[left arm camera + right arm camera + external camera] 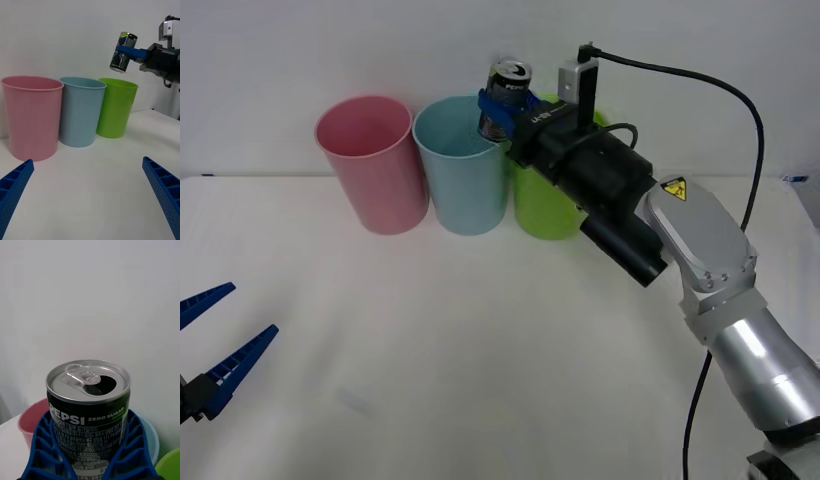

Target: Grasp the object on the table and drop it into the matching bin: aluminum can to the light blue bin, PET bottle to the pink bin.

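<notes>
Gripping: right gripper (498, 108) jaws clamp one black Pepsi can (507, 90), silver top opened | three bins beneath | left gripper (218, 340) jaws wide, empty

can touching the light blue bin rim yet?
Apart. Left wrist view: the aluminum can, shut in the right gripper, hangs clear above the green bin.

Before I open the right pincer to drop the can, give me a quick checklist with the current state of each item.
1. Right pincer shut on the can: ok.
2. Can held clear above the bin rims: ok.
3. Can over the light blue bin: cannot tell; the left wrist view puts it nearer the green bin.
4. Light blue bin upright with its mouth open: ok.
5. Left pincer open, well above the table, away from the bins: ok.
6. Pink bin not under the can: ok.
</notes>
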You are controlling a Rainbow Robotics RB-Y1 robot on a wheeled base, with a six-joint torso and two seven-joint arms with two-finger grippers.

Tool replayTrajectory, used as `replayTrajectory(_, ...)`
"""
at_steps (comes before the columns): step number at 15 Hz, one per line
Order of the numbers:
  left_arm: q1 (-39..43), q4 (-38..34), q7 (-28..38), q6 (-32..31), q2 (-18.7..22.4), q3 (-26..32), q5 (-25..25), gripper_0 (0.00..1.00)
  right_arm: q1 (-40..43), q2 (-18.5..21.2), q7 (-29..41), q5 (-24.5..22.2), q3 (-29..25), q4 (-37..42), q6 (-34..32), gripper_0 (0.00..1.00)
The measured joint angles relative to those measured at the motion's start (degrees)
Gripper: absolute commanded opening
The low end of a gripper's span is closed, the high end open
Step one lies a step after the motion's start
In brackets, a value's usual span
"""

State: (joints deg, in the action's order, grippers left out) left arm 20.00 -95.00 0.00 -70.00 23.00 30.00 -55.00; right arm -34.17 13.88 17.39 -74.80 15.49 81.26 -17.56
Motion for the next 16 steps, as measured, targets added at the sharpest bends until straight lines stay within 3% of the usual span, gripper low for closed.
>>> replayTrajectory(9,0.0,0.0,0.0,0.0,0.0,0.0,0.0,1.0,-15.9,-10.3,-1.9,-1.7,-0.1,-21.7,10.5,0.0)
replayTrajectory(16,0.0,0.0,0.0,0.0,0.0,0.0,0.0,1.0,-18.2,-11.6,-4.7,-2.1,-0.1,-24.3,13.0,0.0)
